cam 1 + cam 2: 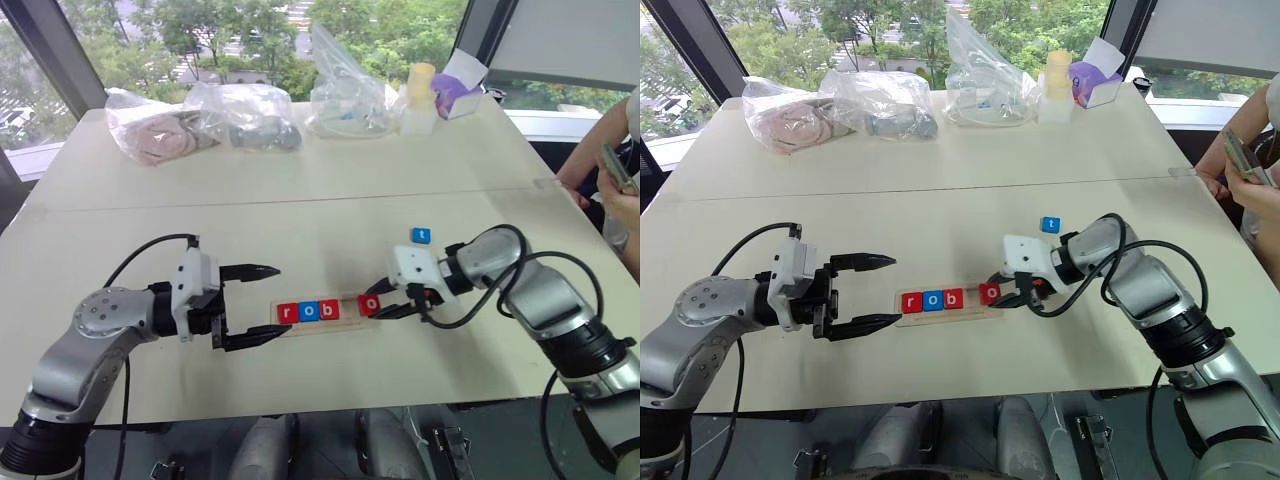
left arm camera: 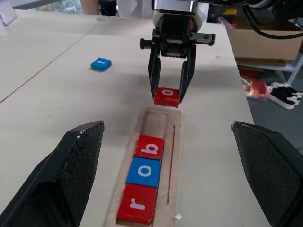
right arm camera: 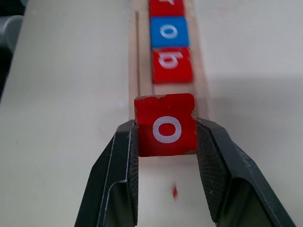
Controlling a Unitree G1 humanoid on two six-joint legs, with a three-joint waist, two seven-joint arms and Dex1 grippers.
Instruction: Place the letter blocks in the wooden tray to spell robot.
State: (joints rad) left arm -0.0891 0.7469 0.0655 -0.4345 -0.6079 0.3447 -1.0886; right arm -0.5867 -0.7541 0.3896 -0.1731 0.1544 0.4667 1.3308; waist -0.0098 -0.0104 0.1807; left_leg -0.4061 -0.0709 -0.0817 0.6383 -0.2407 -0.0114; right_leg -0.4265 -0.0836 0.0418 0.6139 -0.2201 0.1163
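Wooden tray (image 1: 352,318), long, pale and shallow, lies lengthwise between my grippers, holding red r, blue o, red b at its left end. My right gripper (image 1: 388,300) pinches the red square o block (image 3: 166,125) just above the tray's right end, along its axis. My left gripper (image 1: 262,303) hangs wide open, empty.
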